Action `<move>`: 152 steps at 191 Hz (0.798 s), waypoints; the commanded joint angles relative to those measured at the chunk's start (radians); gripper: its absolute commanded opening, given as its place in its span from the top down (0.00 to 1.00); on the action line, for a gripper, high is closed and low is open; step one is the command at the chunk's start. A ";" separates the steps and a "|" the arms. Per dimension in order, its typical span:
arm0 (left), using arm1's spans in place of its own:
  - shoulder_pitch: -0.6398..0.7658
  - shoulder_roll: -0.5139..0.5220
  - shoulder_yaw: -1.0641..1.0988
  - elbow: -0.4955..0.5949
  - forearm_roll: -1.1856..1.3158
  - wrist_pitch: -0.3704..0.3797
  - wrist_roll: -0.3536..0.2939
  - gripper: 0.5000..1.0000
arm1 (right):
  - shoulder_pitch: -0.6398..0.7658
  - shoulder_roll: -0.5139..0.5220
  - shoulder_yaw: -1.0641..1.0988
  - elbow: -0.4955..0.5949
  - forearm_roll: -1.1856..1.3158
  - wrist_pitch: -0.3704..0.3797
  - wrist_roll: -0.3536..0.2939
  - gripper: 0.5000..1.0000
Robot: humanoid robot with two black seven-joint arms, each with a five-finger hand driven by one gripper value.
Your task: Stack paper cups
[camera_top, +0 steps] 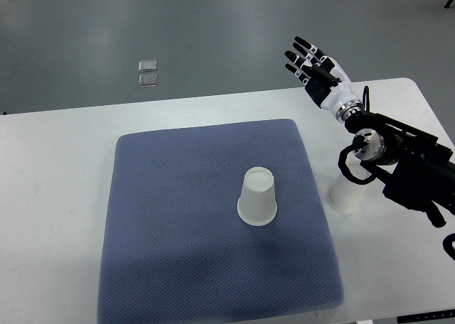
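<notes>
Writing: no brand, label or print can be read on either cup or on the mat.
Right arm [398,153]: it comes in from the right edge, black and bulky at the forearm, and reaches up and leftward past the far edge of the surface [57,168].
Right robot hand [313,65]: raised beyond the surface's far edge, over the grey floor [213,33]; its fingers [302,50] are stretched out and slightly spread, pointing up-left, holding nothing and touching nothing.
Cup on the mat [257,196]: a white paper cup standing upside down near the middle of the blue-grey mat [178,217], clear of the hand.
Cup by the arm [346,195]: a second white paper cup on the bare surface, just beside the mat's right edge, partly hidden under the arm's wrist joint and cable; whether it is touched by them, I cannot tell.
Floor: two small clear squares [148,73] lie there, well apart from the surface.
</notes>
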 commanded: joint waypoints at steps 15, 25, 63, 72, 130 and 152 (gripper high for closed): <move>0.000 0.000 -0.006 0.001 -0.001 0.003 0.000 0.00 | 0.000 0.000 0.000 0.000 0.000 0.000 0.000 0.16; 0.002 0.000 -0.005 0.001 -0.001 0.002 0.000 0.00 | 0.003 0.001 0.000 0.002 0.000 0.000 0.000 0.16; 0.002 0.000 0.001 -0.001 0.000 0.000 0.000 0.00 | 0.008 0.005 0.000 0.002 0.000 0.000 0.000 0.16; 0.002 0.000 0.003 0.001 0.000 0.000 0.000 0.00 | 0.008 0.005 0.000 0.002 0.000 0.000 0.000 0.16; 0.002 0.000 0.005 0.001 0.000 0.000 0.000 0.00 | 0.011 0.003 0.000 0.002 0.000 0.000 0.000 0.16; 0.002 0.000 0.005 0.001 0.002 0.000 0.000 0.00 | 0.009 0.005 0.000 0.002 -0.001 0.000 0.000 0.16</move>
